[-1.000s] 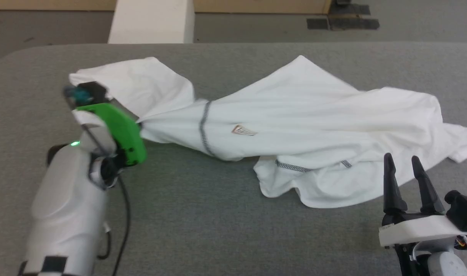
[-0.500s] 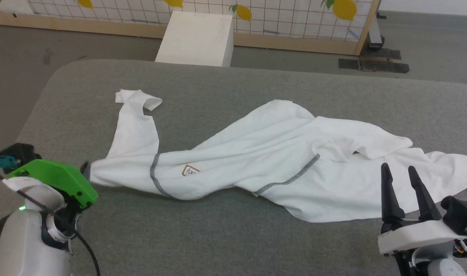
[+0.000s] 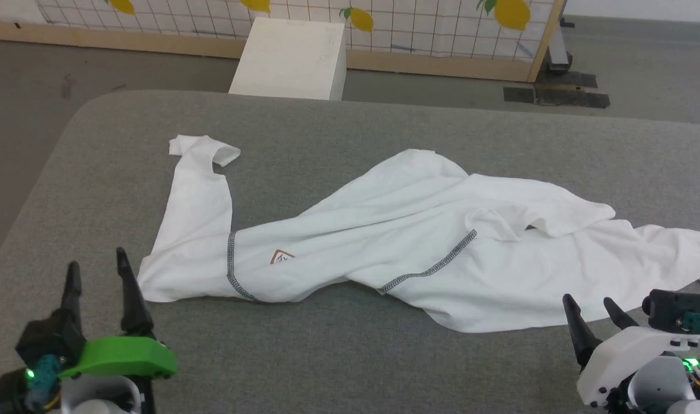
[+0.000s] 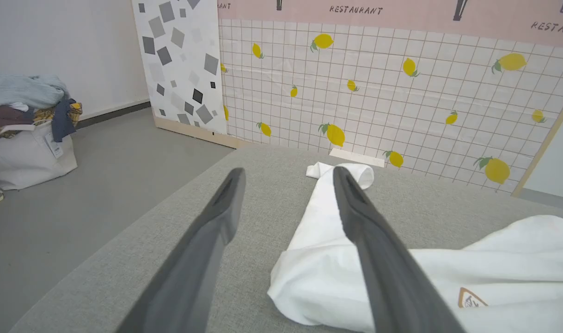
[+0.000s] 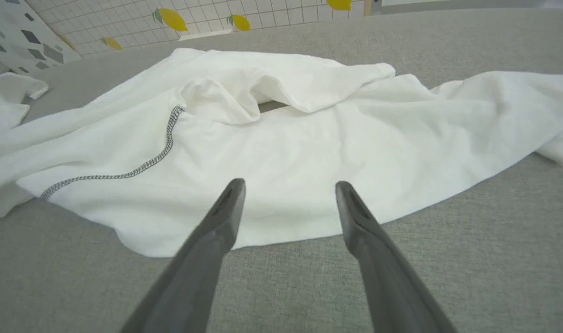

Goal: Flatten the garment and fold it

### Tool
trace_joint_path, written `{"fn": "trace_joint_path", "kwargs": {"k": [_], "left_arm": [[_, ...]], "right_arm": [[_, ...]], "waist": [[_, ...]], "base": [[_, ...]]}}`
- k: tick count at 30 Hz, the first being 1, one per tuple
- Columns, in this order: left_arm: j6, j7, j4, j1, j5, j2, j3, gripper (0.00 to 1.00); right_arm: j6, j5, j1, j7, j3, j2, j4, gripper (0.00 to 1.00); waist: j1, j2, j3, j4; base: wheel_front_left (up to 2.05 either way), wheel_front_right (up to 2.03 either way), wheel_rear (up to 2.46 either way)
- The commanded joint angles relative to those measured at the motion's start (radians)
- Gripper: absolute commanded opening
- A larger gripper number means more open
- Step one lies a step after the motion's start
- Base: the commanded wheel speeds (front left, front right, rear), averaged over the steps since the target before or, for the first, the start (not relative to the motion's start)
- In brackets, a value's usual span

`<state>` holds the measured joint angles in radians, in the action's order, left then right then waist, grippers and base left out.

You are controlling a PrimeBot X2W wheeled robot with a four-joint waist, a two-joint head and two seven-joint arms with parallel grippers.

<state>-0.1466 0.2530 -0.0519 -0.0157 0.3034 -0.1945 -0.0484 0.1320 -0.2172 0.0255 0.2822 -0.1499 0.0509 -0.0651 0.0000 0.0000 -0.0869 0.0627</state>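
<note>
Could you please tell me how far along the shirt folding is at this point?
Done: the shirt lies stretched lengthwise on the table. In hand: nothing; the left claw and right claw are both open near its front edge, holding no cloth. Left: the body is bunched, a flap is turned over, and the sleeve curls at its end, so flattening and all folds are not yet done.

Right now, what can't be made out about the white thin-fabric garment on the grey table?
Large white thin garment with dark zigzag seams: right end cut off by the head view's edge.
Small triangular label: print too small to read, head view.
Layers under its folded-over flap: hidden by the flap, right wrist view.
</note>
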Motion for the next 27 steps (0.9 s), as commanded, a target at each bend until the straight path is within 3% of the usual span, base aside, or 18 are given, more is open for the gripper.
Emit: {"fn": "trace_joint_path", "kwargs": {"k": [1, 6, 11, 20, 21, 22, 27], "left_arm": [[-0.01, 0.007, 0.024, 0.018, -0.014, 0.025, -0.003, 1.0], [0.009, 0.008, 0.08, 0.04, -0.043, 0.089, -0.017, 1.0], [0.045, 0.009, 0.091, 0.005, -0.061, 0.113, -0.021, 1.0], [0.083, 0.009, 0.047, -0.032, -0.07, 0.134, -0.023, 1.0], [0.086, 0.009, 0.043, -0.033, -0.07, 0.136, -0.025, 1.0], [0.089, 0.009, 0.041, -0.033, -0.07, 0.137, -0.026, 1.0], [0.096, 0.009, 0.033, -0.028, -0.077, 0.141, -0.034, 1.0]], "right_arm": [[-0.001, -0.003, 0.003, 0.035, -0.009, -0.001, 0.028, 1.0], [-0.001, 0.086, -0.062, 0.204, -0.02, -0.001, 0.04, 1.0], [-0.001, 0.203, -0.183, 0.371, 0.067, 0.013, -0.056, 1.0], [-0.001, 0.176, -0.224, 0.57, 0.248, 0.087, -0.235, 1.0], [-0.001, 0.162, -0.225, 0.577, 0.255, 0.093, -0.239, 0.31], [-0.001, 0.153, -0.226, 0.577, 0.259, 0.1, -0.239, 0.01], [-0.001, 0.072, -0.22, 0.574, 0.247, 0.156, -0.203, 0.0]], "waist": [[0.0, 0.0, -0.012, 0.0], [0.0, 0.0, -0.047, -0.006], [0.0, 0.0, -0.085, 0.007], [0.0, 0.0, -0.114, 0.039], [0.0, 0.0, -0.114, 0.04], [0.0, 0.0, -0.115, 0.041], [0.0, 0.0, -0.11, 0.034]], "base": [[0.0, 0.0, 0.0], [0.0, 0.0, 0.0], [0.0, 0.0, 0.0], [0.0, 0.0, 0.0], [0.0, 0.0, 0.0], [0.0, 0.0, 0.0], [0.0, 0.0, 0.0]]}}
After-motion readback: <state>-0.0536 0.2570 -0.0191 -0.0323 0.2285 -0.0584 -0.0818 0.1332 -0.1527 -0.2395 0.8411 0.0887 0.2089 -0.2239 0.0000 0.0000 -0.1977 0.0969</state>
